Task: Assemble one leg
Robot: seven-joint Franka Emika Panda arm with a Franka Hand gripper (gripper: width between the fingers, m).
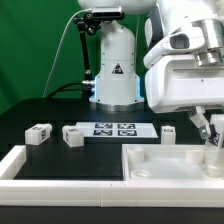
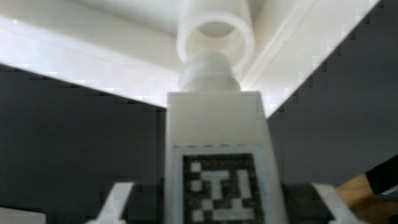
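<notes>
Fingers (image 2: 121,203) pinch the leg (image 2: 219,140) from both sides, set at a middling gap and closed on its blocky body. A black-and-white tag on the leg faces the wrist camera. The gripper (image 2: 219,205) holds the leg lengthwise, narrow round end pointing away toward a white ring-shaped socket (image 2: 219,30) in the panel (image 2: 71,60). Tip and ring line up. Whether they touch, cannot tell: the picture is blurred there.

Exterior view: the gripper (image 1: 211,140) hangs at the exterior view's right edge, about mid-height. The leg (image 1: 214,152) is below it, roughly upright, over the near right corner of the large white recessed panel, which fills the lower right of the frame.

Farther out, on the black table (image 1: 100,150):
- Marker board (image 1: 113,129) lies flat at centre frame.
- One loose leg (image 1: 168,131) sits just off the board's right end.
- Two more loose legs (image 1: 72,135) (image 1: 40,132) lie to its left, each apart from the other.
- White rail (image 1: 25,160) runs along the lower left.

The arm's white base (image 1: 113,70) stands behind the board, against a green backdrop (image 1: 30,50).
</notes>
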